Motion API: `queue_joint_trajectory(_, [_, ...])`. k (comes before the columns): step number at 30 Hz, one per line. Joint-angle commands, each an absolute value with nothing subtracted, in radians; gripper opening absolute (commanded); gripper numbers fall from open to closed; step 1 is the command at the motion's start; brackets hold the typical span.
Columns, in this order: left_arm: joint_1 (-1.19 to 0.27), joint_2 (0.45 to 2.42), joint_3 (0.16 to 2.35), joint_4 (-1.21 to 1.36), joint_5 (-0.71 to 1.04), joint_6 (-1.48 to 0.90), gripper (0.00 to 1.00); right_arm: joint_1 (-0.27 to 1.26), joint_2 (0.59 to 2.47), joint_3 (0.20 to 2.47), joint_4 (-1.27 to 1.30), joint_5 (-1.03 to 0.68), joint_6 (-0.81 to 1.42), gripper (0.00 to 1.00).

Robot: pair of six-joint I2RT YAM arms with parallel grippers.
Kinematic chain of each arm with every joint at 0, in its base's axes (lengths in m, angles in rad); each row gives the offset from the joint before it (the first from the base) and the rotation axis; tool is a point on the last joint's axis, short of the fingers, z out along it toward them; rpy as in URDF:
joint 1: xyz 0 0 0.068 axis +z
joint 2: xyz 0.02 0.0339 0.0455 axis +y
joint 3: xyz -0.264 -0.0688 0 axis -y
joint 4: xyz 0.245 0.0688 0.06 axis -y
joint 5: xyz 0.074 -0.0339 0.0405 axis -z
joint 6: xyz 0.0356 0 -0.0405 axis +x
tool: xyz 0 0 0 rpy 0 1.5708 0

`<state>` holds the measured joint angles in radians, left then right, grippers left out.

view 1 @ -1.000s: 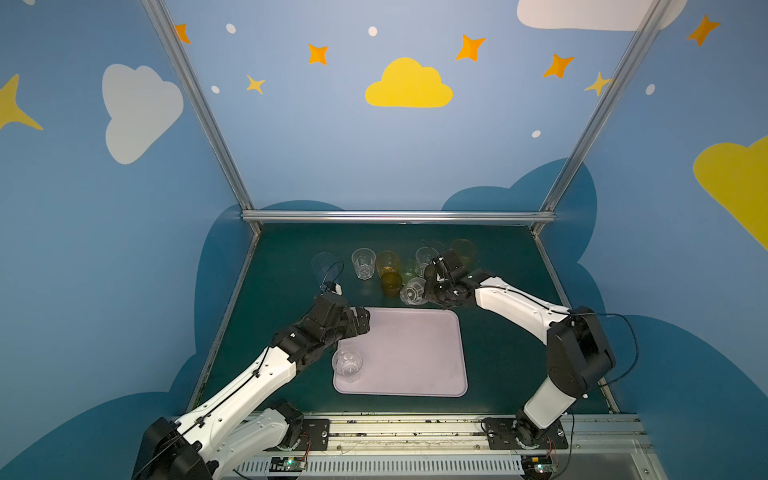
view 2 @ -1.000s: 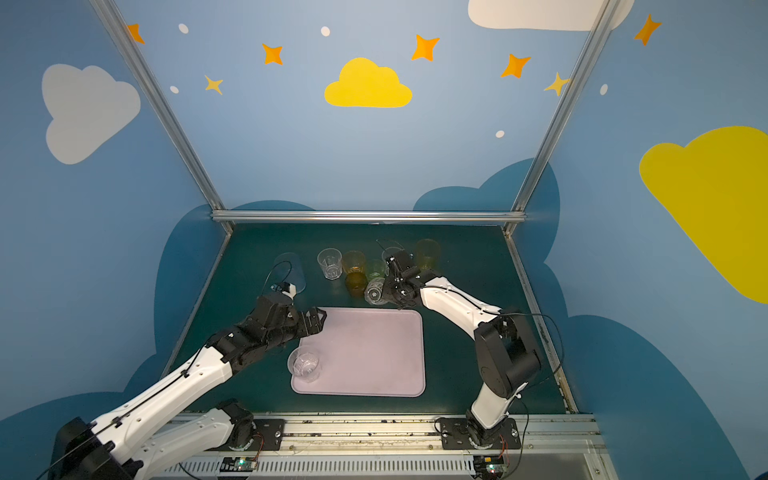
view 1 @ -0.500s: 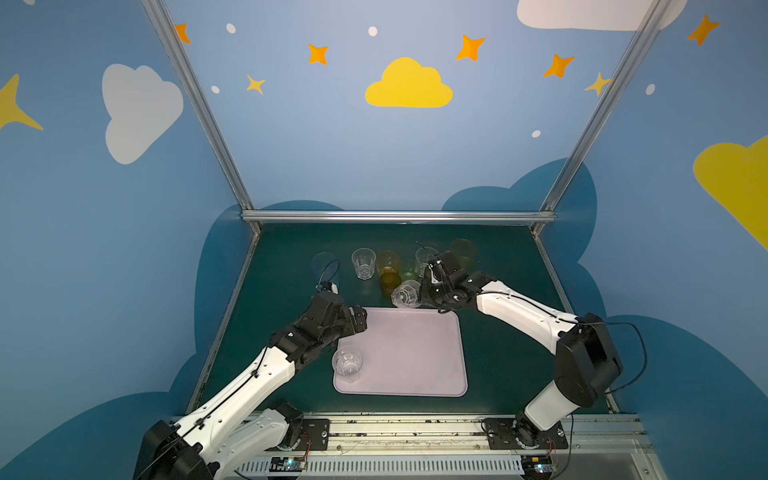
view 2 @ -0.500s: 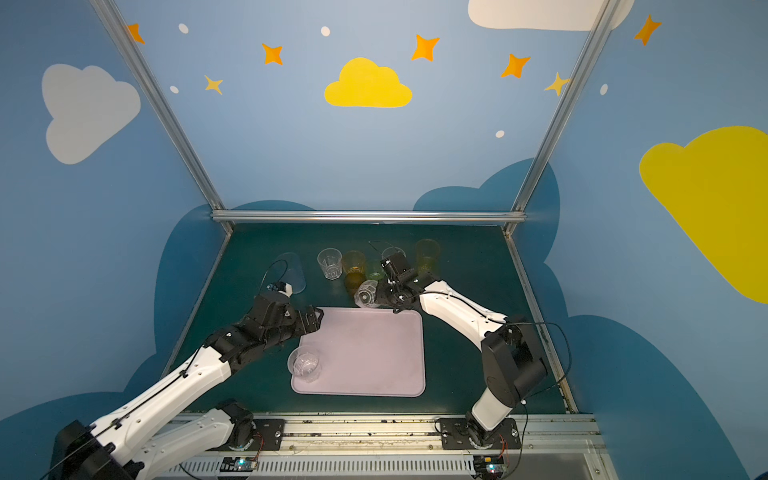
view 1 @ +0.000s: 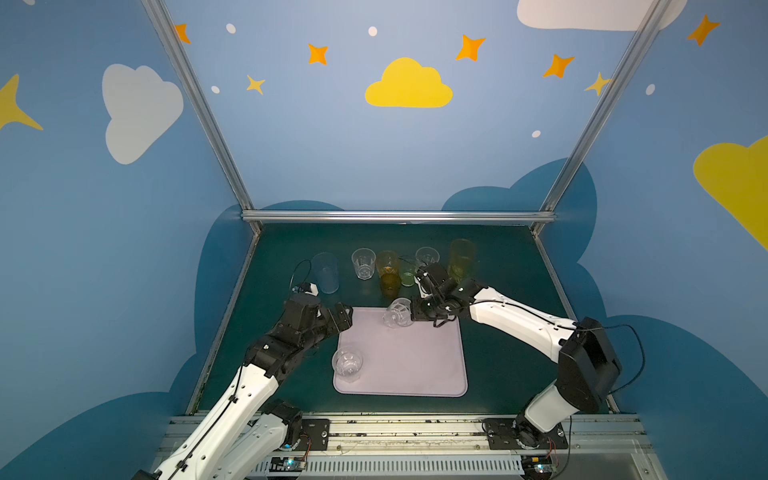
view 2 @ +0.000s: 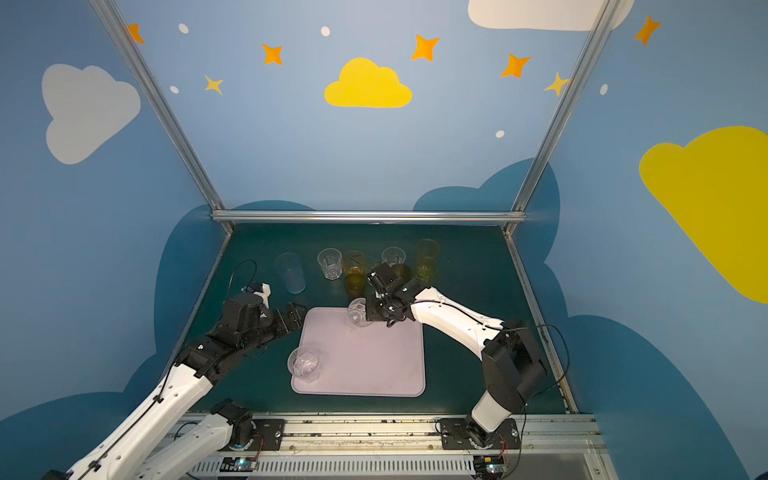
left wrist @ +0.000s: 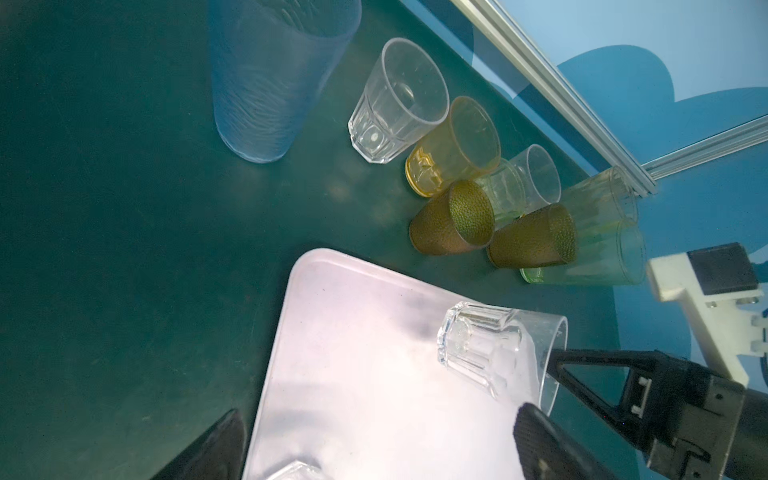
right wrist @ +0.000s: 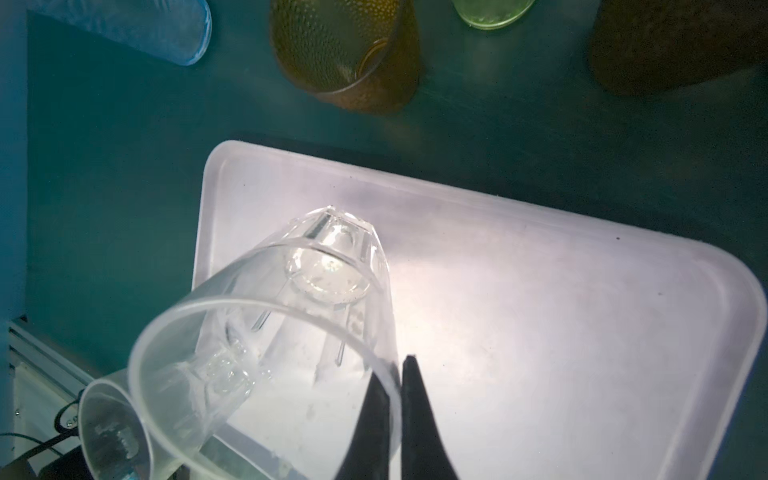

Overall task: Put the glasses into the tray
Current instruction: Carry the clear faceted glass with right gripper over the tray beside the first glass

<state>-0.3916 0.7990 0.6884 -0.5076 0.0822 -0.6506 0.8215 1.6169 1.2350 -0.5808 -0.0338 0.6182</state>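
Right hand (right wrist: 400, 376) is pinched tight on the rim of a clear glass (view 1: 397, 312) — one finger inside, one outside. The glass is tilted steeply, base over the tray (view 1: 415, 365) near its far edge; can't tell if it touches. Left hand (view 1: 334, 318) is wide open and empty, just beside the tray's far-left corner. Second clear glass (view 1: 347, 363) stands upright in the tray's near-left corner. The rest sit on the surface (view 1: 282, 249) beyond the tray — blue tumbler (view 1: 325, 272) at left, yellow-green tumbler (view 1: 461, 257) at right, amber glass (view 1: 390, 284) near the tray's far edge.
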Motion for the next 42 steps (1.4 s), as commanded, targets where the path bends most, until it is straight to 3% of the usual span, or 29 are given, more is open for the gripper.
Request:
queue_joint_trajectory(1, [-0.381,0.784,0.675,-0.571,0.119,-0.662,1.0,0.854,1.609,1.299,-0.612,-0.026,0.591,0.0])
queue_joint_trajectory(21, [-0.239,0.725,0.628,-0.626,0.28,-0.74,1.0,1.004,1.815,1.528,-0.709,0.003,0.523,0.0])
queue_joint_trajectory(42, [-0.134,0.68,0.565,-0.618,0.356,-0.738,1.0,1.05,1.982,1.685,-0.785,-0.019,0.506,0.0])
